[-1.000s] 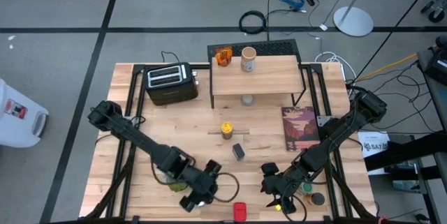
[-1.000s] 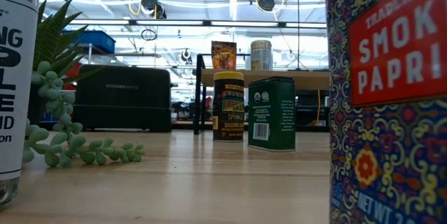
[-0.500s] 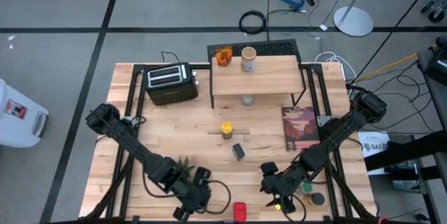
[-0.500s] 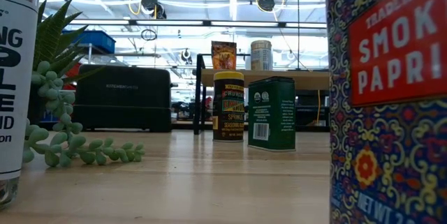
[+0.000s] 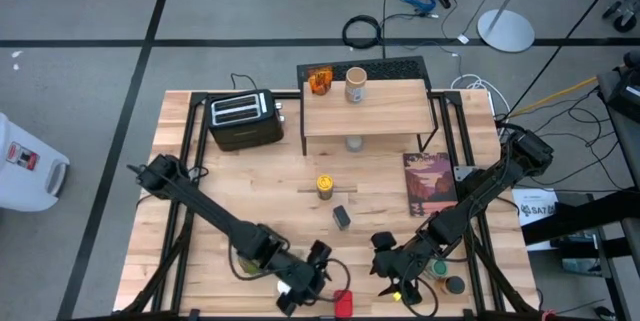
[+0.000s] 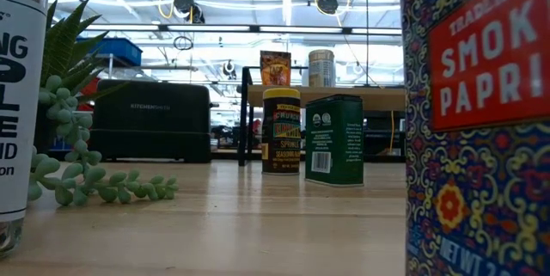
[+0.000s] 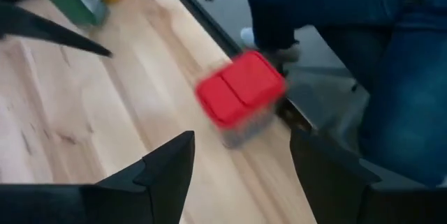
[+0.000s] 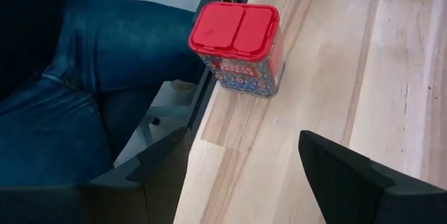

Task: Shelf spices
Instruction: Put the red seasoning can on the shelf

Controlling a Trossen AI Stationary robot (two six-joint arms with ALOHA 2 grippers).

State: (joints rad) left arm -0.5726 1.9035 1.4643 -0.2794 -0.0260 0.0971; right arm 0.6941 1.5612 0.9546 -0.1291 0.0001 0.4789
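Spices are the job, and most of them are not yet shelved. Taking the shelf [image 5: 368,109] as the landmark: its plank top carries only two, the orange pouch [image 5: 319,81] and the tan-lidded jar [image 5: 355,85], both near its far edge. A white-capped shaker [image 5: 353,144] stands on the table at the shelf's near edge. Out in front of the shelf stand the yellow-lidded jar [image 5: 324,186] and, a little nearer the table's front, the dark square tin [image 5: 342,217]. Farthest from the shelf, at the table's front edge, sits the red tin [image 5: 343,303]. So by my judgement five or so remain.

The left gripper [image 5: 300,289] hovers just beside the red tin [image 7: 239,96], fingers apart, the tin ahead of them and not yet between. The right gripper [image 5: 392,273], also spread and empty, waits near the same tin on its other side.
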